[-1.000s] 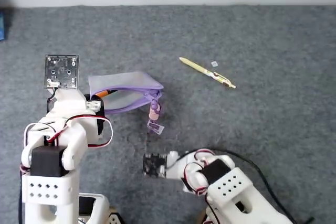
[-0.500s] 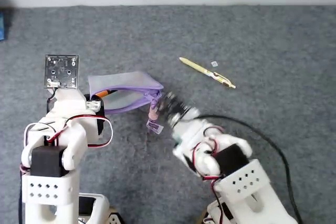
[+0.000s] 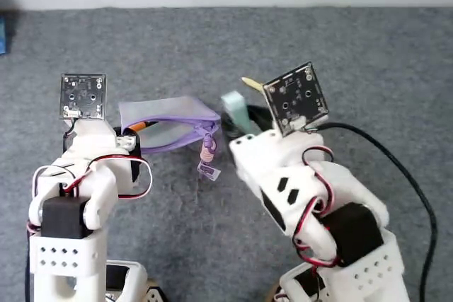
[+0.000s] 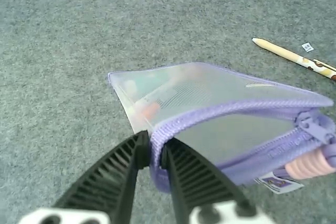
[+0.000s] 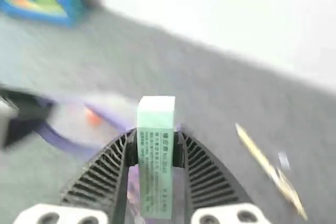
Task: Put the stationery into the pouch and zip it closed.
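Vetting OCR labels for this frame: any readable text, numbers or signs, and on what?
Eraser sleeve: lines of print, too blurred to read.
Pouch tag: a small mark, too small to read.
Scrap beside the pen: too small to read.
Nothing can be quoted.

Left arm [image 3: 71,203]: white printed shell, black servo block [image 3: 60,218], looped red, black and white wires [image 3: 134,175], grid of small holes low on the shell.

Right arm [image 3: 297,189]: same white shell and hole grid, red-and-white wires, thick black cable [image 3: 396,167].

Square dark camera board [image 3: 83,96] with corner screws on each wrist.

Left gripper [image 4: 153,145], right gripper [image 5: 156,136]: black ribbed fingers, white bases.
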